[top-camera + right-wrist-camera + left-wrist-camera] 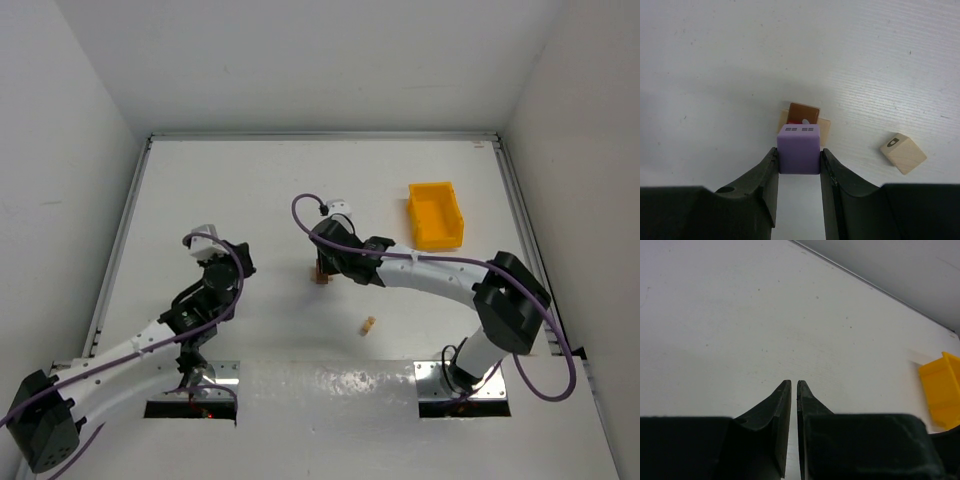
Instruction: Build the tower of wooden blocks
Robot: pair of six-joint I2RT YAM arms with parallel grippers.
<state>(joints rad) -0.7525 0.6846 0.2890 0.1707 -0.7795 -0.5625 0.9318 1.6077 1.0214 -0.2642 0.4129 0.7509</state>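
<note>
My right gripper (799, 161) is shut on a purple cube (799, 148) and holds it above a small stack: a dark brown cube (804, 112) on a pale tan block (824, 130). In the top view that stack (322, 274) sits just under the right gripper (330, 262) at the table's middle. A loose pale tan cube (902, 152) lies to the right of the stack, and shows in the top view (368, 325) nearer the arms. My left gripper (794, 386) is shut and empty over bare table, left of the stack (203, 243).
A yellow plastic bin (435, 214) stands at the back right, and its corner shows in the left wrist view (941, 392). White walls enclose the table on three sides.
</note>
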